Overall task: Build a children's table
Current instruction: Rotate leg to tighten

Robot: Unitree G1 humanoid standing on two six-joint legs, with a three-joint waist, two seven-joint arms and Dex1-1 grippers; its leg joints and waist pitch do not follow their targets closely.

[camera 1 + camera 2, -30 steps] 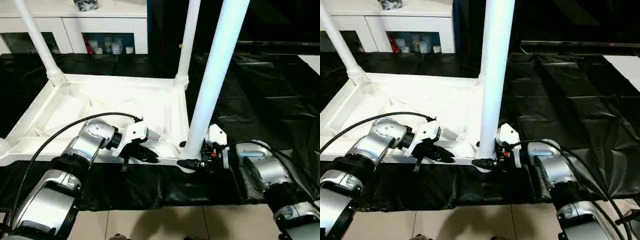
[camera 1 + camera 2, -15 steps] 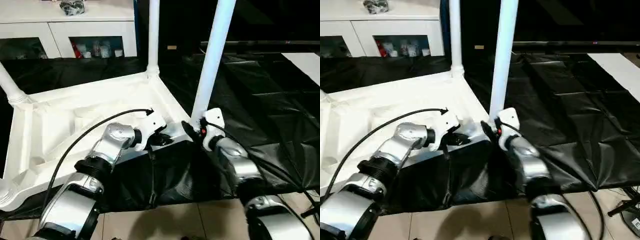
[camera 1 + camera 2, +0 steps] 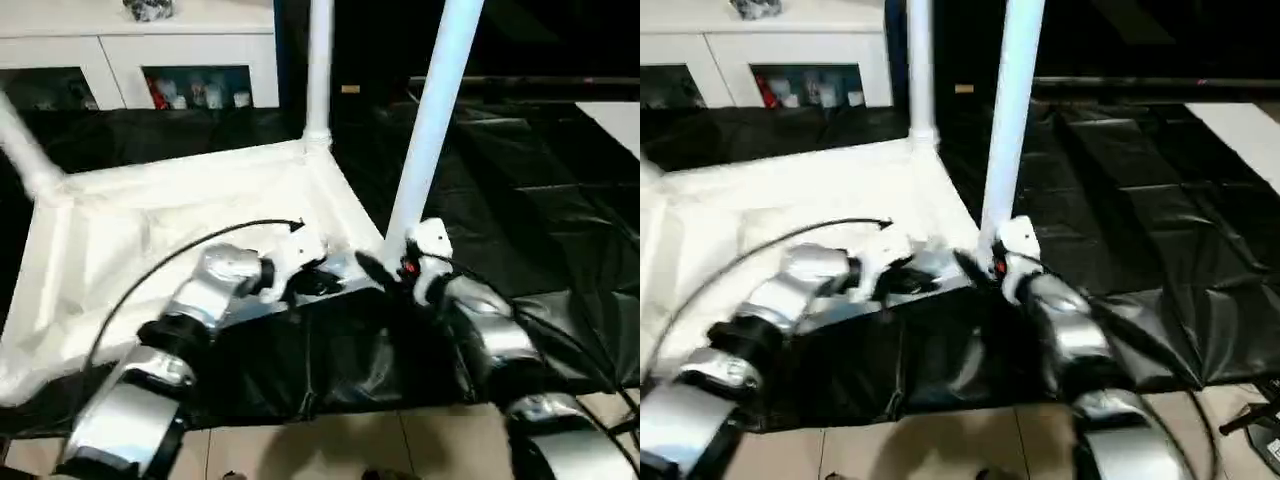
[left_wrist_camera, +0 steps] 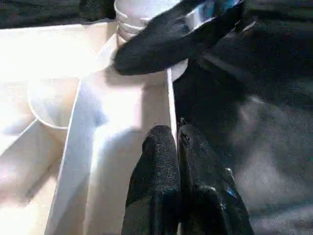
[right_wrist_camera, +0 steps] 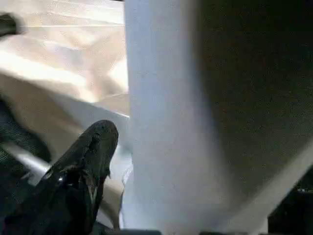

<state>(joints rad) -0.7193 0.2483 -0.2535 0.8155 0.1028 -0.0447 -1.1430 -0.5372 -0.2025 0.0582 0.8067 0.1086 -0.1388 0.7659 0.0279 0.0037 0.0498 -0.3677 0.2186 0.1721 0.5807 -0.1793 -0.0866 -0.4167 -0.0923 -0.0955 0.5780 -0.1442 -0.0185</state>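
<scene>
One leg (image 3: 432, 125) beside right claw (image 3: 385, 270)

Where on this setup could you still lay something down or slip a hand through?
Free: the black sheet right of the near leg, and the upturned tabletop between its far rim and the left arm. Crowded: the near right corner, where both the left gripper and right gripper meet.

Robot body: two silver jointed forearms, black collar rings, white wrist housings, looping black cables; each tool (image 4: 178, 142) has black fingers.
</scene>
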